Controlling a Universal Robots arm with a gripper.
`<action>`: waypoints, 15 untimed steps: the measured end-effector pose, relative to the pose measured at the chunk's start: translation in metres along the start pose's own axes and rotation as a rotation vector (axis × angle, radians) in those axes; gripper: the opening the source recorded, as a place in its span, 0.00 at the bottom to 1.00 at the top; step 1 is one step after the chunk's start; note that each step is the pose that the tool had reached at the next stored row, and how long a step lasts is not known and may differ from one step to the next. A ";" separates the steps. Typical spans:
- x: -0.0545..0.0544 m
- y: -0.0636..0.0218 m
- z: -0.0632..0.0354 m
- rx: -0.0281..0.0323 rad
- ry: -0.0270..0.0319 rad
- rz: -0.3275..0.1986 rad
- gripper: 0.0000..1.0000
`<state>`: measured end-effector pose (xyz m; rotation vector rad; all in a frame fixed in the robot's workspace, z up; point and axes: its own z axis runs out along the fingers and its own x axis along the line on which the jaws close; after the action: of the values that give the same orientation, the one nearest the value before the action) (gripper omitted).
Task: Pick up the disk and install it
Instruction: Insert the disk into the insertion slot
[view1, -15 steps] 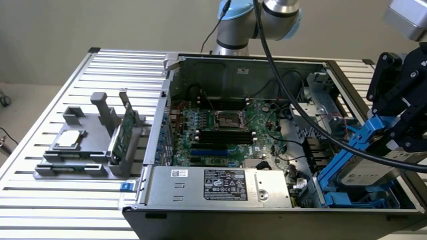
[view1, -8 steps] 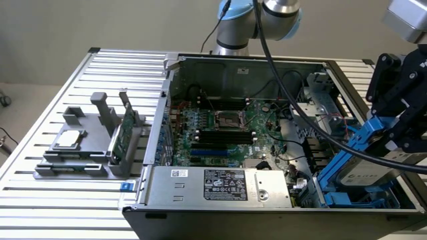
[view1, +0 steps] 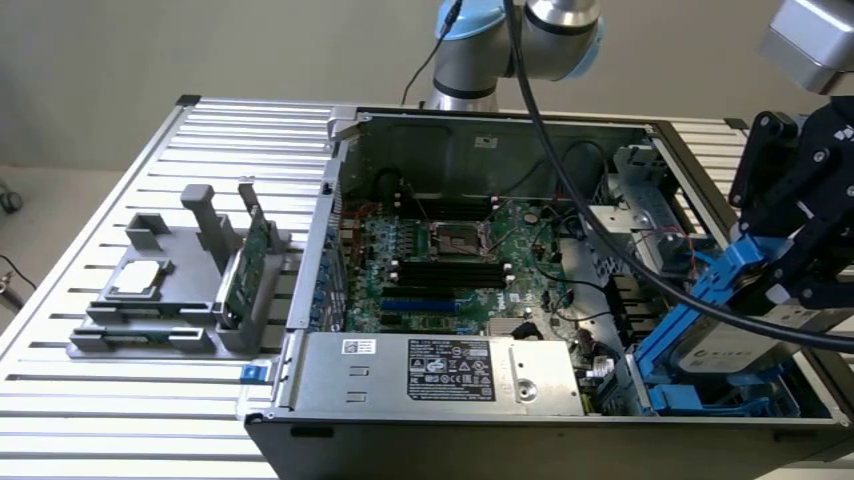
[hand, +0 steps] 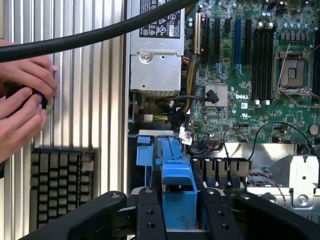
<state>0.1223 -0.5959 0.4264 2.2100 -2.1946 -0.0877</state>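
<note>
Pincer clamped on disk by its blue carrier. Disk tilted, lower end at blue bay in PC case corner, just below pincer. Case also holds mobo & PSU. Case edge close beside pincer; open room over mobo.

Count: 1 PC case, lid off, mid-table. In it: 1 mobo, 1 PSU. 1 disk in blue carrier. 1 grey holder nr table edge, exterior view's left, w/ 1 square chip + 1 green card. 1 arm, 1 gripper, 1 thick blk cable. 2 hands: one hand, second hand. 1 keyboard.
</note>
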 end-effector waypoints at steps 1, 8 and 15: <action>0.000 0.0000 0.0004 0.0001 -0.0004 0.001 0.33; 0.000 0.0002 0.0043 0.0017 -0.0068 0.003 0.33; 0.000 0.0008 0.0099 0.0037 -0.0177 0.002 0.33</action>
<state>0.1210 -0.5960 0.4165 2.2177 -2.2075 -0.1037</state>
